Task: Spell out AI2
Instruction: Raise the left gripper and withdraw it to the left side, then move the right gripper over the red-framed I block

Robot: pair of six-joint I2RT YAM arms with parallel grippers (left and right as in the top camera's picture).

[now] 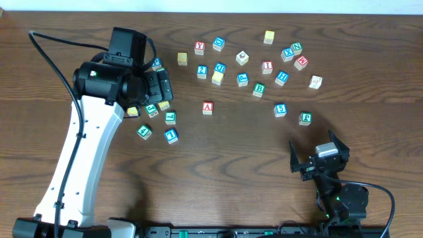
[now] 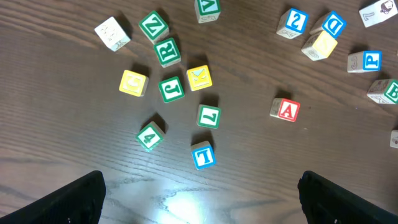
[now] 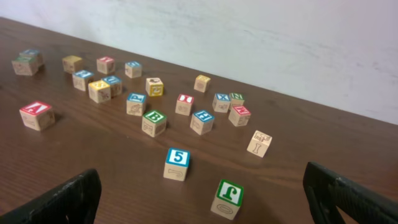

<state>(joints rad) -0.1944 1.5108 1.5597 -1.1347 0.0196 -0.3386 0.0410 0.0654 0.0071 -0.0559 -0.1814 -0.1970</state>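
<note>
Red "A" on A cube (image 2: 286, 110). Blue "2" on 2 cube (image 2: 292, 22), blue "5" on 5 cube (image 3: 177, 163).

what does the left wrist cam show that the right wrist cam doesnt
Only the left wrist view shows the green 4 cube and the blue L cube beside it. Only the right wrist view shows the blue 5 cube, the blue H cube and the pale wall behind the table. Both show the red A cube, which stands alone on the dark wood.

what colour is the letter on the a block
Red, in a red frame, on the A block. Best seen in the left wrist view.
</note>
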